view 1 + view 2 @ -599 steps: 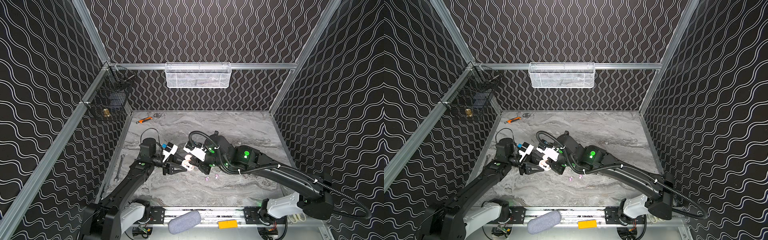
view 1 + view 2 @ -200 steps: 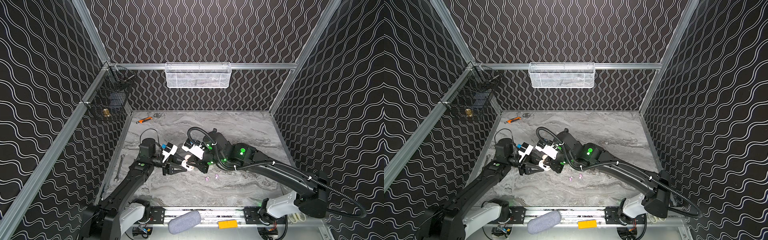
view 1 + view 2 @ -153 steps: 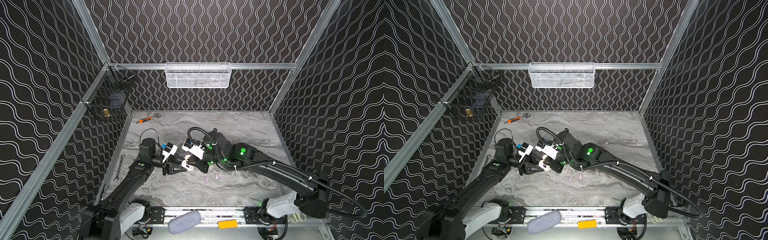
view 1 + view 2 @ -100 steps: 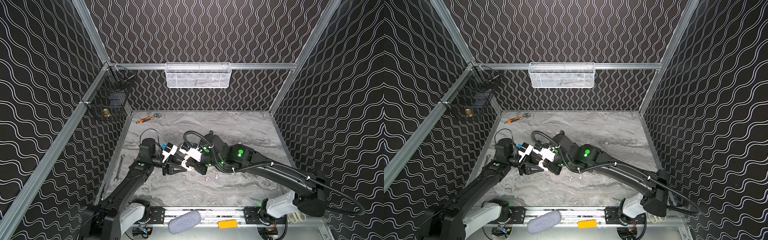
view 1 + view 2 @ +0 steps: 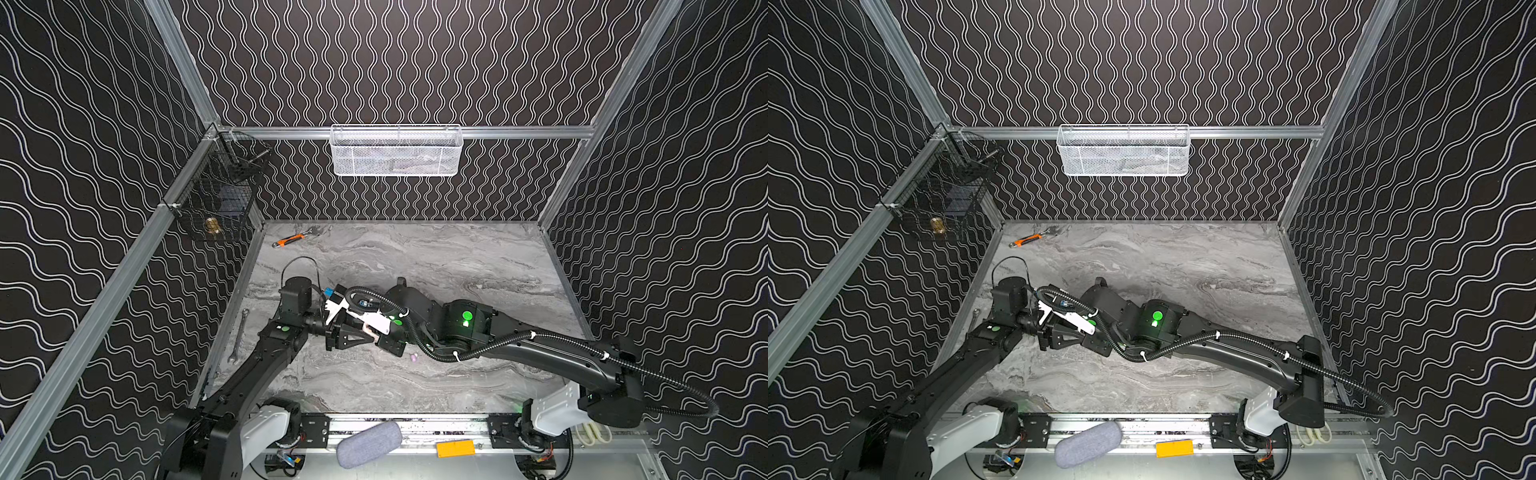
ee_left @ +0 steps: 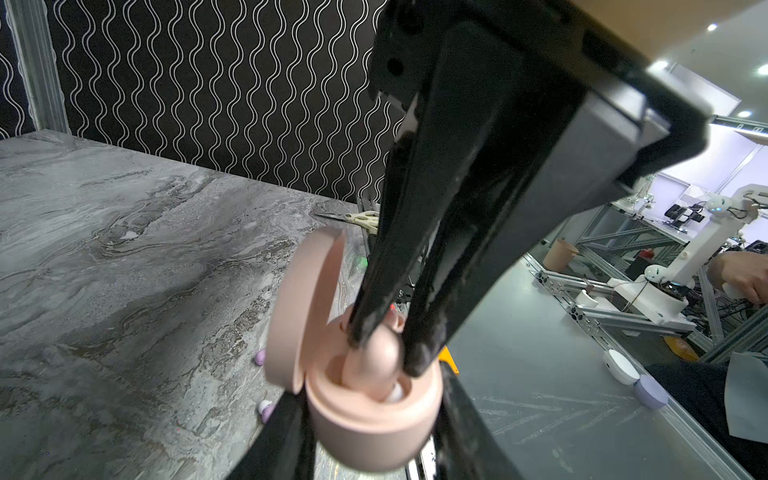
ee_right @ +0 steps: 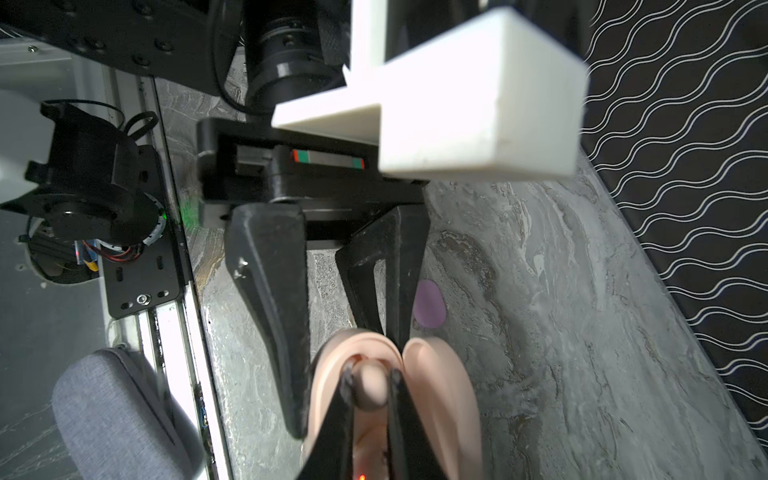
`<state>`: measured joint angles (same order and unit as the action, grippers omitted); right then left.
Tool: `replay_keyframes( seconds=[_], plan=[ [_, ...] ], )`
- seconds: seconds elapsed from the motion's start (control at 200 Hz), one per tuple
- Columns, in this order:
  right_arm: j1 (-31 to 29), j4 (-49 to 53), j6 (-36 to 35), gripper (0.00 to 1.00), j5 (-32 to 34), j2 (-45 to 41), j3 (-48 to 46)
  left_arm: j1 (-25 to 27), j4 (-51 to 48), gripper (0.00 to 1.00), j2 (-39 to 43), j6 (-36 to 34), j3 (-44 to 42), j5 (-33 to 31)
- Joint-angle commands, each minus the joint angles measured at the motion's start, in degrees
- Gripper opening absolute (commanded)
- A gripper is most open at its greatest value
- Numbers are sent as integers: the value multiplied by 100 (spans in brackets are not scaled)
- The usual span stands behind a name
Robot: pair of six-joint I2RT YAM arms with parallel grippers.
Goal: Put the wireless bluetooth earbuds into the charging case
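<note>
My left gripper (image 6: 370,395) is shut on the base of a pink charging case (image 6: 374,428), whose lid (image 6: 303,307) stands open. My right gripper (image 7: 371,395) comes in from above, shut on a pink earbud (image 7: 371,388) that sits in the mouth of the case (image 7: 328,374). A white bit shows in the case next to it. Two lilac earbuds (image 6: 260,356) (image 6: 266,409) lie on the table beside the case. In a top view both grippers meet left of centre, with the left gripper (image 5: 353,341) under the right gripper (image 5: 376,337) and one lilac earbud (image 5: 413,356) close by.
An orange-handled tool (image 5: 291,240) lies at the back left and a wrench (image 5: 237,336) along the left edge. A white mesh basket (image 5: 395,151) and a black wire basket (image 5: 220,195) hang on the walls. A grey pouch (image 5: 368,442) rests on the front rail.
My right arm has moved left, bringing its gripper and earbud onto the case held by the left gripper. The left arm has stayed put.
</note>
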<state>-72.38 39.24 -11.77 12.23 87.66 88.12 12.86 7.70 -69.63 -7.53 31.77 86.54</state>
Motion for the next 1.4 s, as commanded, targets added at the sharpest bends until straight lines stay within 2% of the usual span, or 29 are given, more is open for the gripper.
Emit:
replay_keyframes(
  seconds=[0.0, 0.325, 0.591, 0.916, 1.397],
  plan=[
    [-53, 88, -103, 14, -129, 33, 9, 19, 337, 0, 2, -34, 30, 144],
    [-292, 151, -60, 16, -31, 25, 61, 23, 337, 0, -7, -29, 40, 83],
    [-294, 145, 25, 20, -271, -15, 44, 19, 337, 0, 51, -29, 28, 71],
    [-299, 147, 112, 23, -249, -165, -31, 16, 336, 0, 71, -29, 32, 64],
    [-222, 228, 181, 17, -8, -118, -40, 17, 338, 0, 144, -3, 22, 104]
  ],
)
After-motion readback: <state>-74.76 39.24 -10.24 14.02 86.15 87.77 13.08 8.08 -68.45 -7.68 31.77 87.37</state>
